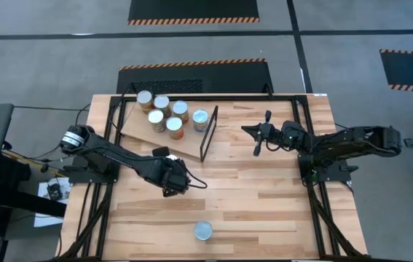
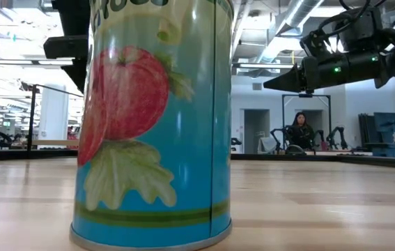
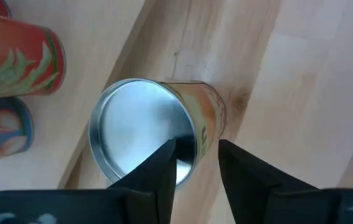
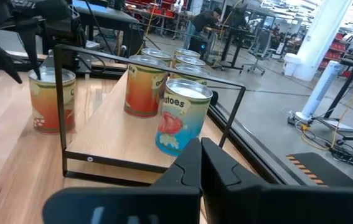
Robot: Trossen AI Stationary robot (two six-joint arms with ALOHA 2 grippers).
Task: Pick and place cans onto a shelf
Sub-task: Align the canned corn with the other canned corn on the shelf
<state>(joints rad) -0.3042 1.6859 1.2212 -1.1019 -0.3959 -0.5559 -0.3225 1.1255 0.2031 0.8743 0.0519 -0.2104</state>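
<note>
Hovering low over the desk (image 1: 264,204), the left gripper (image 1: 175,182) is seen just in front of the shelf (image 1: 164,138). In its wrist view, an orange can (image 3: 157,134) stands on the wood directly under the fingers (image 3: 164,171), which are parted with one tip above the can's silver lid and the other past its rim; no grip is shown.

Six cans (image 1: 166,116) are gathered on the tilted shelf, one blue tomato can (image 1: 200,120) standing nearest the black frame (image 1: 210,131). A lone can (image 1: 203,231) is left upright near the desk's front edge, filling the low view (image 2: 152,125).

The right gripper (image 1: 248,130) is held above the desk beside the frame, pointing toward the shelf, its fingers (image 4: 210,165) pressed together and empty. From its wrist view, the blue can (image 4: 182,118) and an orange one (image 4: 145,87) are seen on the board, with another orange can (image 4: 51,99) beyond the frame on the desk, under the left arm.

A person (image 2: 299,131) is seated far behind the desk.
</note>
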